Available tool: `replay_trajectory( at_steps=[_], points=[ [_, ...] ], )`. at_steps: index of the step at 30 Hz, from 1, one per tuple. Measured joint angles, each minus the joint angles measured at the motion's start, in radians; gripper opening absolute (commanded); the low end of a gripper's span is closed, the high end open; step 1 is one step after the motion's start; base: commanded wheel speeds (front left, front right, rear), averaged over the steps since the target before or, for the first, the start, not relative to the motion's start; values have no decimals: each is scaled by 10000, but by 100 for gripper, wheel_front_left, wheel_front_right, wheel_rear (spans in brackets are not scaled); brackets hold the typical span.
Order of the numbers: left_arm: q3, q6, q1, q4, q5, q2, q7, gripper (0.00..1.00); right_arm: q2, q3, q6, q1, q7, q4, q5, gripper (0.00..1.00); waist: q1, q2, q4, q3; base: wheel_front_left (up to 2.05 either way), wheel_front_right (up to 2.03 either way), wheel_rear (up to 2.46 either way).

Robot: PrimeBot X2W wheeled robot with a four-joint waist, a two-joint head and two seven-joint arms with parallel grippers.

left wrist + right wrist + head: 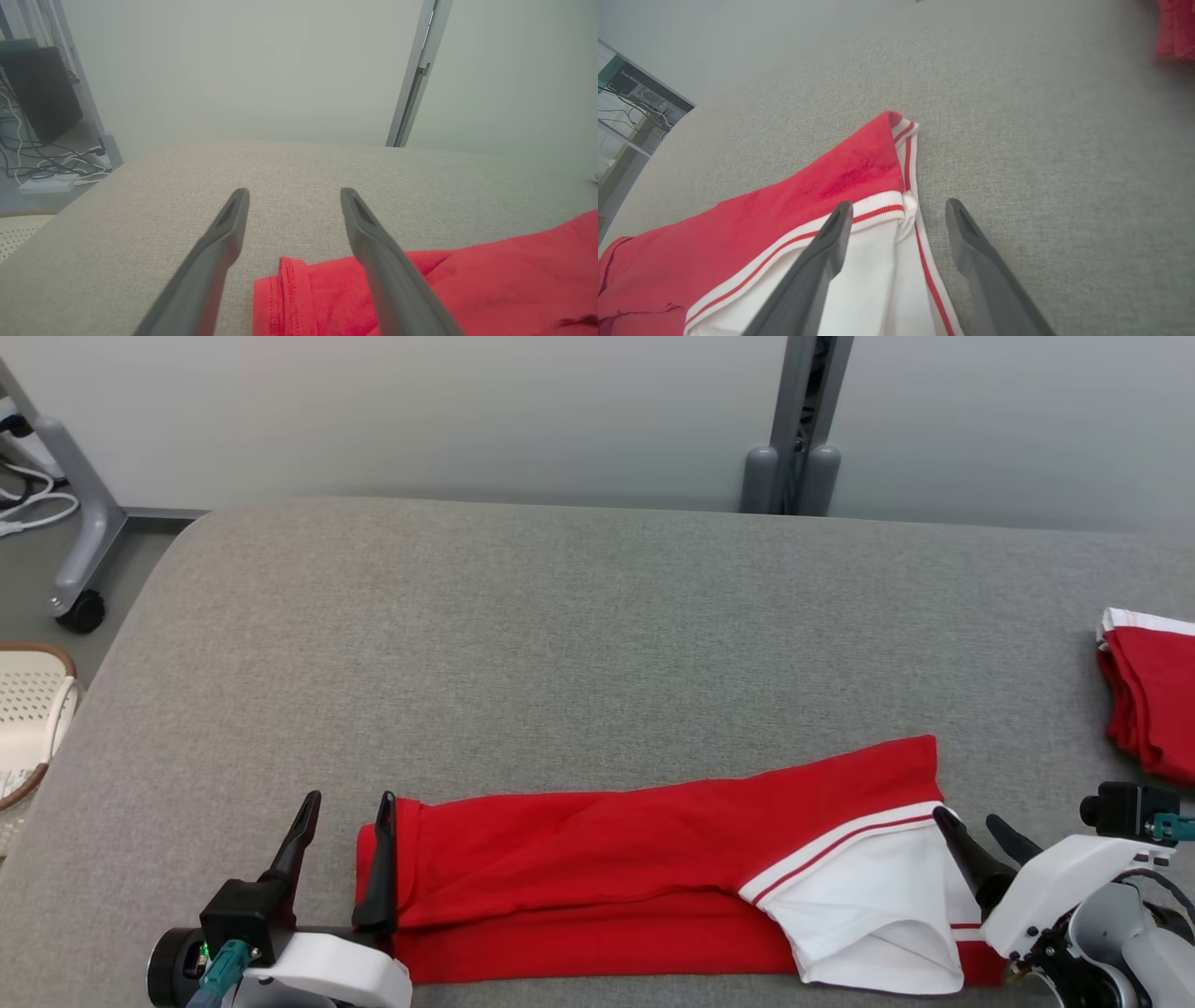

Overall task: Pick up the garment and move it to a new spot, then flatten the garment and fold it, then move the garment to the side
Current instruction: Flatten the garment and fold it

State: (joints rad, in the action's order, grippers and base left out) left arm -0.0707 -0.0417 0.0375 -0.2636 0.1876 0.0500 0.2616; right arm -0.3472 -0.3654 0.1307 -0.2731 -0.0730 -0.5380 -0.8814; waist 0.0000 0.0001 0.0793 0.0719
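Red garment with a white panel and red-and-white striped trim (pixel 607 859): 1 piece. In the head view it is folded into a long band along the near edge of the grey fabric-covered counter (pixel 560 635), red end to the robot's left, white end to its right. A 2nd folded red cloth with a white edge (pixel 1153 709) lies well apart at the counter's right side. The left tool (pixel 349 800) sits low at the red end with its 2 dark fingers spread, 1 over bare counter and 1 along the cloth's end edge. The right tool (pixel 971 819) slants in at the white end, fingers parted, holding nothing. Off the counter to the left are 1 white perforated basket (pixel 28 709) and 1 grey wheeled frame leg (pixel 79 551). 1 grey post (pixel 798 429) rises behind.

In the left wrist view, the left tool (pixel 294 192) gapes wide, nearly level with the counter (pixel 140 210). The garment's (pixel 490 280) stitched hem lies between the fingers, and the right finger crosses over the red cloth. I cannot tell whether it touches. A white power strip (pixel 46 185) with cables lies on the floor.

In the right wrist view, the right tool (pixel 899 204) is spread. 1 finger is over the garment's (pixel 808 196) white panel and 1 over bare counter (pixel 1041 140), with the trimmed edge between them.
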Motion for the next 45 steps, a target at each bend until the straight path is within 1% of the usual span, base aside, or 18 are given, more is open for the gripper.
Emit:
replay_trajectory(
  at_steps=[6,10,17,22,30,41,42,43,44,45],
  points=[
    [-92,2,103,-31,-6,-2,0,100,-604,-825,0,-85,-73,-207,-1206,100,0,0,297,133,0,0,0],
    [-79,-13,104,-29,-36,0,0,100,-949,-1388,0,-124,33,-433,-1785,100,0,0,413,206,0,0,0],
    [-61,-100,121,-12,-196,0,0,100,-1302,-2330,2,-300,31,-472,-3072,100,0,0,511,302,0,0,0],
    [-71,-102,265,86,-213,-2,0,100,-1544,-2934,2,-527,123,-445,-3685,100,0,0,555,458,0,0,0],
    [-75,-113,345,69,-278,-2,0,100,-1570,-3818,0,-1034,349,-468,-4406,100,0,0,590,668,0,0,0],
    [-236,-88,476,-46,-209,-4,0,100,-1237,-4884,0,-1493,786,-558,-5166,100,0,0,753,635,0,0,0],
    [-245,-82,476,-50,-201,-2,0,100,-1243,-4939,0,-1518,823,-593,-5223,45,0,0,770,634,0,0,0],
    [-259,-81,476,-56,-192,-4,0,100,-1250,-4995,0,-1538,848,-652,-5277,38,0,0,787,632,0,0,0],
    [-267,-63,476,-63,-188,-4,0,100,-1254,-5064,0,-1562,915,-740,-5294,0,0,0,800,627,0,0,0],
    [-270,-54,476,-69,-186,-2,0,100,-1250,-5139,4,-1583,928,-819,-5315,0,0,0,810,623,0,0,0]
  ],
)
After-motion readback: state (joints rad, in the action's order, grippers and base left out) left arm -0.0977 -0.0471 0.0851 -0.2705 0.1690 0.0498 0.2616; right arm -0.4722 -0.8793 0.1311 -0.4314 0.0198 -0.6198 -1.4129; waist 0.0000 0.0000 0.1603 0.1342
